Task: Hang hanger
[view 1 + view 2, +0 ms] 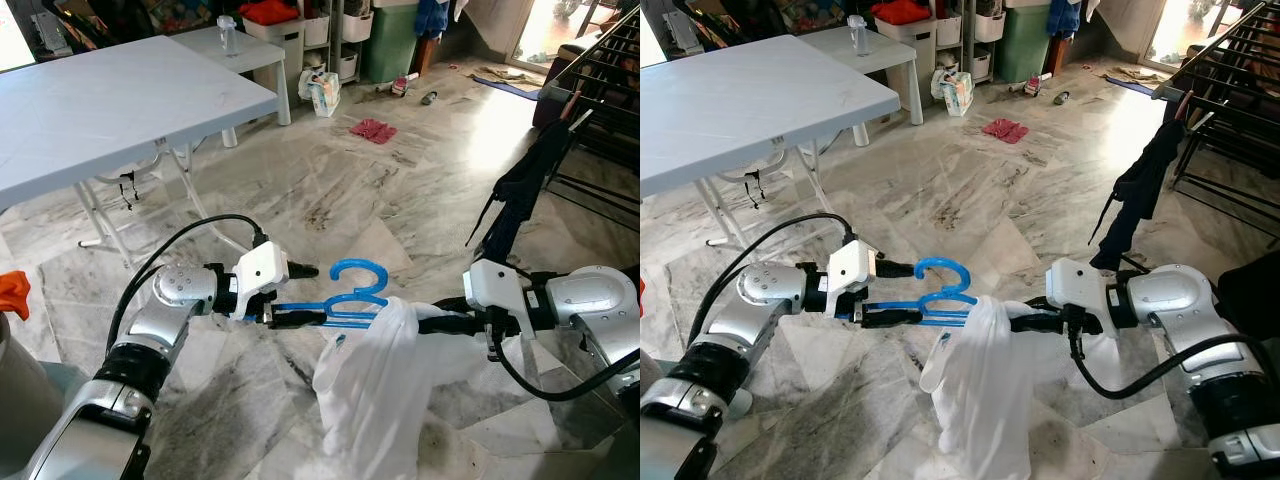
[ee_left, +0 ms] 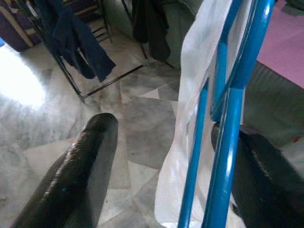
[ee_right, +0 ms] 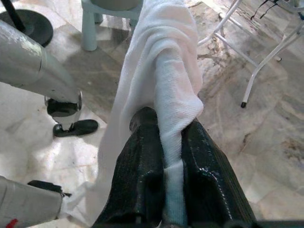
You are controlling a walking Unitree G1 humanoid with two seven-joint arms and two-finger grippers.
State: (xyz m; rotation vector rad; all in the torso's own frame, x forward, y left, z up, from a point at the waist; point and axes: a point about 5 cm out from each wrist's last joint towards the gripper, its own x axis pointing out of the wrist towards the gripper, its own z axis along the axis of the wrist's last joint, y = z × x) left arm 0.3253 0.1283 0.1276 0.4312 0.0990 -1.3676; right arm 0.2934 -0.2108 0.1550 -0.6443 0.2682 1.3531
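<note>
Garment going onto the hanger, rack still to come

Left hand [image 1: 300, 318] has its 2 fingers apart, the blue hanger [image 1: 352, 292] lying against 1 of them, just ahead. Right hand [image 1: 1025, 322] pinches the white garment [image 1: 985, 395], draped over the hanger's far end. Next: seat the cloth, then carry to the drying rack [image 1: 600, 75]

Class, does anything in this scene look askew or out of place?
Yes: the white cloth garment hangs bunched off one end of the blue plastic hanger, not spread across it. A pink rag also lies loose on the marble floor.
</note>
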